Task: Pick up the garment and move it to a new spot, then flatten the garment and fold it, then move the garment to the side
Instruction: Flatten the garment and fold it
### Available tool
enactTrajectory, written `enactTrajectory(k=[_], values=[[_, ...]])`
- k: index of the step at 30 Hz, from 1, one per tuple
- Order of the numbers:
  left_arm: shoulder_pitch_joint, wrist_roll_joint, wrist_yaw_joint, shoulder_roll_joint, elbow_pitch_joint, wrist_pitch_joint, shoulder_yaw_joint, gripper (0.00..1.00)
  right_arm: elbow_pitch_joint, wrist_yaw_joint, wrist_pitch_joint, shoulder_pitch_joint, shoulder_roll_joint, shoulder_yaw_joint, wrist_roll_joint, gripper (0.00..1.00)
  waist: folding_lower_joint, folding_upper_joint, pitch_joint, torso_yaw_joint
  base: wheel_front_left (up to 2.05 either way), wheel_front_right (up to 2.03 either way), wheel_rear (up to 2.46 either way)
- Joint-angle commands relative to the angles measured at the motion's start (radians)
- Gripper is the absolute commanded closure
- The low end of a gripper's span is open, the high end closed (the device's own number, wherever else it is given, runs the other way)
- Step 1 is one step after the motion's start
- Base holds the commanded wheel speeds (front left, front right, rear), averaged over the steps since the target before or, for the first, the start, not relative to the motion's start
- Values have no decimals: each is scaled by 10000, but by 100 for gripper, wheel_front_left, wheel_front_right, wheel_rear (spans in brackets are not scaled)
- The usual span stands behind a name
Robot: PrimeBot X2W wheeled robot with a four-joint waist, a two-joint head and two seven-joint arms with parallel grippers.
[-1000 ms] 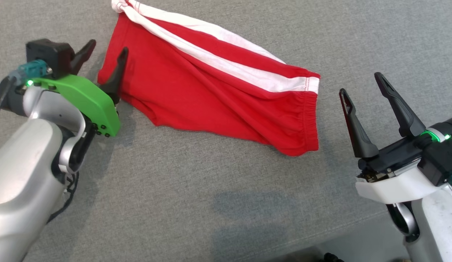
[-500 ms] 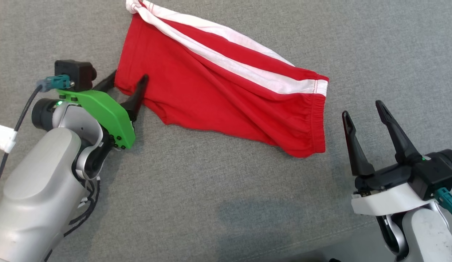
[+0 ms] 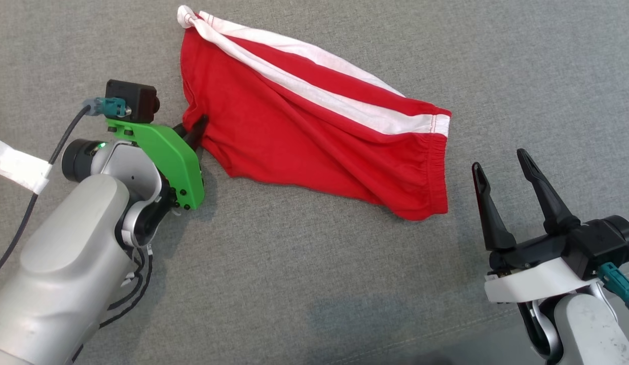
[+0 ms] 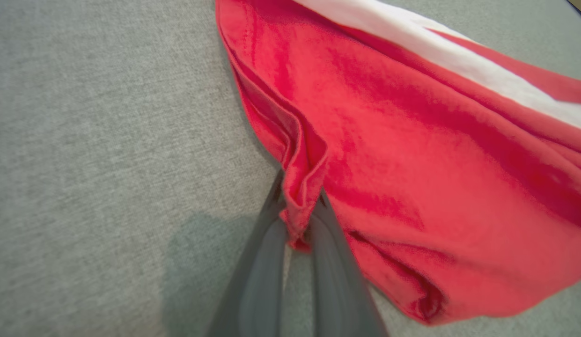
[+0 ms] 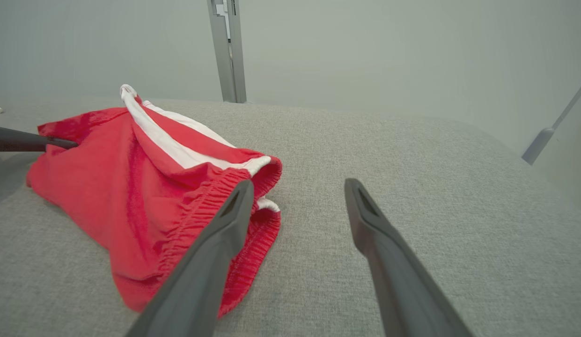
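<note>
The garment (image 3: 304, 132) is a pair of red shorts with white side stripes, lying crumpled on the grey cloth surface. My left gripper (image 3: 198, 128) is shut on the shorts' left hem edge. In the left wrist view a bunched fold of the red garment (image 4: 412, 154) is pinched between the left gripper's (image 4: 299, 220) two dark fingers. My right gripper (image 3: 499, 165) stands open to the right of the elastic waistband, apart from it. In the right wrist view the right gripper (image 5: 297, 187) has nothing between its fingers, and the garment (image 5: 131, 187) lies to the left of them.
The grey fabric surface (image 3: 294, 284) spreads all around the shorts. A metal post (image 5: 227, 51) and a pale wall stand beyond the far edge. A slanted grey bar (image 5: 547, 126) rises at the right. A black cable (image 3: 40, 172) trails from my left wrist.
My left gripper has closed on the shorts' left edge, pulling it into a small fold. The head camera has shifted a little. The right gripper stays open.
</note>
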Motion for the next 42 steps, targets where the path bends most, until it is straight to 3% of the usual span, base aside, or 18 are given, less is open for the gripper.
enactTrajectory(k=[1, 6, 13, 21, 23, 30, 32, 33, 34, 42], values=[[228, 84, 128, 60, -16, -31, -115, 100, 68, -10, -30, 99, 27, -22, 33, 0, 0, -1, -115, -12, 0, 0, 0], [882, -27, 590, 251, -701, -386, 90, 100, 185, -12, -30, 450, 65, -79, -15, 0, 0, -1, -525, 90, 0, 0, 0], [3171, 127, 2023, 528, -3051, -1138, -74, 100, 292, -10, -30, 1251, -88, -384, -58, 0, 0, -1, -1368, 964, 0, 0, 0], [4975, 15, 3132, 668, -4750, -1716, -69, 100, 454, -12, -31, 1728, -458, -286, 25, 0, 0, -1, -2064, 1832, 0, 0, 0], [5236, -52, 3284, 664, -5085, -1769, -82, 100, 430, -10, -29, 1765, -535, -284, 39, 0, 0, -1, -2104, 1974, 0, 0, 0], [5282, -6, 3173, 451, -4781, -2143, -62, 100, 465, -10, -31, 1574, -723, -179, 77, 0, 0, -1, -2100, 2179, 0, 0, 0], [5303, -14, 3190, 327, -4600, -2335, -12, 70, 435, -12, -31, 1531, -636, -252, 199, 0, 0, -1, -2139, 2110, 0, 0, 0], [5342, -3, 3175, 306, -4522, -2411, -16, 25, 407, -12, -29, 1529, -537, -356, 327, 0, 0, -1, -2175, 2071, 0, 0, 0], [5373, 87, 3160, 334, -4443, -2509, -44, 0, 372, -10, -29, 1536, -610, -369, 278, 0, 0, -1, -2208, 2036, 0, 0, 0], [5929, 928, 3492, 568, -4138, -3913, 32, 0, -16, -10, -29, 1723, -581, -388, 47, 0, 0, -1, -2547, 1779, 0, 0, 0]])
